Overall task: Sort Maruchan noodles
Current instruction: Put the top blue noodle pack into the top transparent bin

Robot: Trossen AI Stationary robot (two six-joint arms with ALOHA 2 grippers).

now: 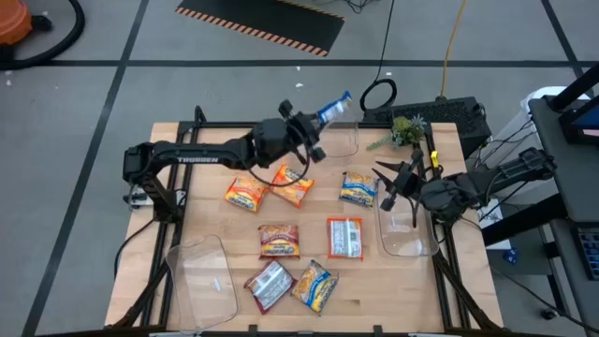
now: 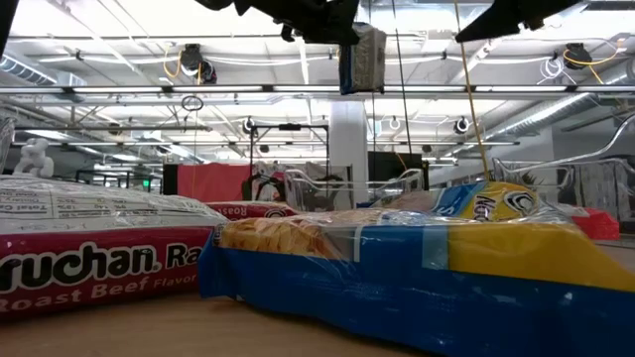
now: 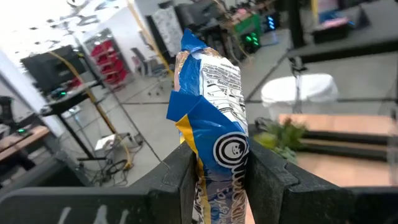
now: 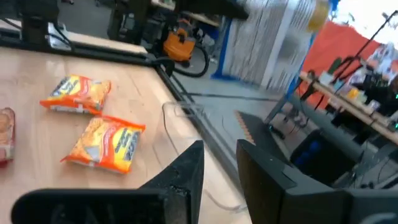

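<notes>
Left end effector (image 1: 318, 120): closed on a blue and yellow noodle packet (image 3: 211, 137), held in the air near the far edge of the desk (image 1: 215, 211), just beside a clear bin (image 1: 339, 140) that stands at that edge. The fingers (image 3: 180, 180) pinch the packet at one short end and the rest stands free above them.

Right end effector (image 1: 393, 187): near the right edge of the desk, over another clear bin (image 1: 404, 229). The fingers stand a little apart and nothing is between them.

Packets on the desk: two orange packets (image 1: 245, 194) lie near the left arm, one blue and yellow packet (image 1: 357, 189) lies toward the right edge, and four more in orange, red, silver and blue lie in the middle and toward the near edge. A third clear bin (image 1: 201, 276) is at the near left corner.

Handling, as I judge it: the packet looks light, and its plastic wrapper looks smooth and probably slippery. The noodle block inside is likely brittle, so a hard squeeze could crack it.

Where to hold: across the flat faces, or at the sealed end as now, where the wrapper gives a bit.

Risk: a packet held by one end may swing or slip out.
</notes>
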